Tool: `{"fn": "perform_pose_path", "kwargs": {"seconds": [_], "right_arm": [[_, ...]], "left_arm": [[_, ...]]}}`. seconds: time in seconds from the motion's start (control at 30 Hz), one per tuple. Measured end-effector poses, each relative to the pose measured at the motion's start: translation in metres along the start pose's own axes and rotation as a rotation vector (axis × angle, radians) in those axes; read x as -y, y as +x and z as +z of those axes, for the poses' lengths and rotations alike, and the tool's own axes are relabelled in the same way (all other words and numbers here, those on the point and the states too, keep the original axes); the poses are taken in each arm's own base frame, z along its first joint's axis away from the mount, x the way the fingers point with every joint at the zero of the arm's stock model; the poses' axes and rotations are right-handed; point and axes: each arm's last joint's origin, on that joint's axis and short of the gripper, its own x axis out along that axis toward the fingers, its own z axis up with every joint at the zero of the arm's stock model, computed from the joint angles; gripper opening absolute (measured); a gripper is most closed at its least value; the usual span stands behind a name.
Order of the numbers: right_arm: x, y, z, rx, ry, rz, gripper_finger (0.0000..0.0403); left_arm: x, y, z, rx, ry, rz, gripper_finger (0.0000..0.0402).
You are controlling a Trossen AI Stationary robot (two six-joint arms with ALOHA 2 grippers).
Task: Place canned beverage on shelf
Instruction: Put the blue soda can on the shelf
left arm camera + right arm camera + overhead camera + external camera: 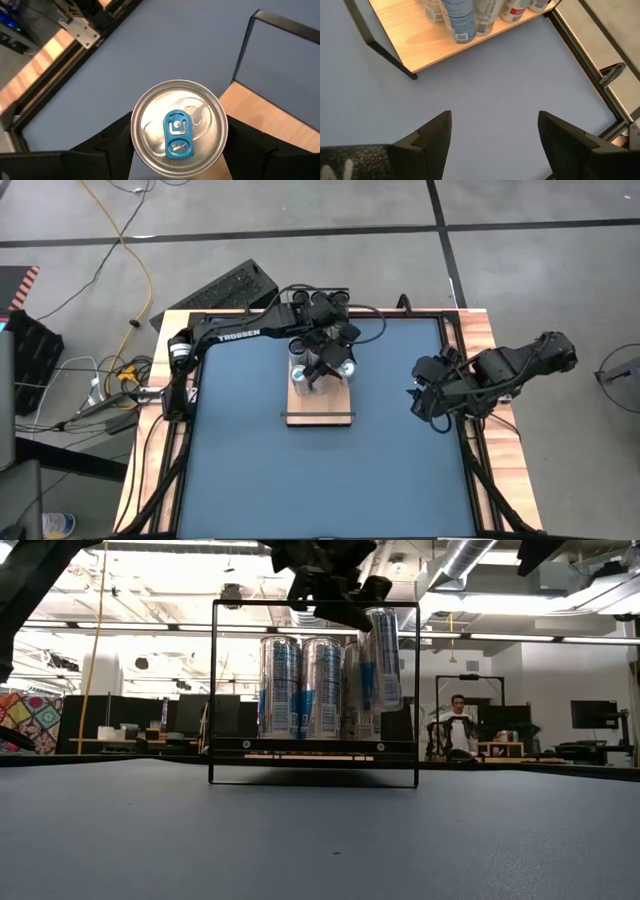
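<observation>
The shelf (320,402), a light-wood board with black rails, lies in the middle of the blue table. Several silver-and-blue cans (300,686) stand upright on its far end. My left gripper (177,125) hangs over that end, shut on another can (383,658) with a blue pull tab. In the low view this can sits higher than the standing ones, beside them. My right gripper (495,125) waits open above bare table near the right edge, with nothing between its fingers. My left gripper pinches the can between its two fingers, one on each side of the wall just below the top rim (220,131). The fingers (112,147) come slanting down from the table's left. The can is lifted clear of the board, slightly tilted, top up.
The near end of the shelf board (415,42) is bare wood. Open blue table (300,480) lies on the near side of the shelf. Wooden strips and black rails (470,430) edge the table. A person (458,725) sits far behind it.
</observation>
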Motion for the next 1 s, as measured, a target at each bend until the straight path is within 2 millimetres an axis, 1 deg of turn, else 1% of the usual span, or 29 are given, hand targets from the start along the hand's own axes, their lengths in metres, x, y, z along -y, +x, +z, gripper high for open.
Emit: {"fn": "perform_pose_path", "kwargs": {"seconds": [0.27,0.83,1.0], "right_arm": [[0.005,0.004,0.004,-0.007,-0.001,-0.023,0.0280],[0.006,0.004,0.004,-0.013,0.002,-0.030,0.0280],[0.006,0.004,0.004,-0.013,0.002,-0.029,0.0280]], "left_arm": [[-0.001,-0.004,-0.005,-0.037,0.007,0.002,0.0229],[0.002,-0.005,-0.006,-0.010,-0.049,-0.053,0.0229],[0.006,0.001,-0.012,-0.004,-0.066,-0.070,0.0229]]}}
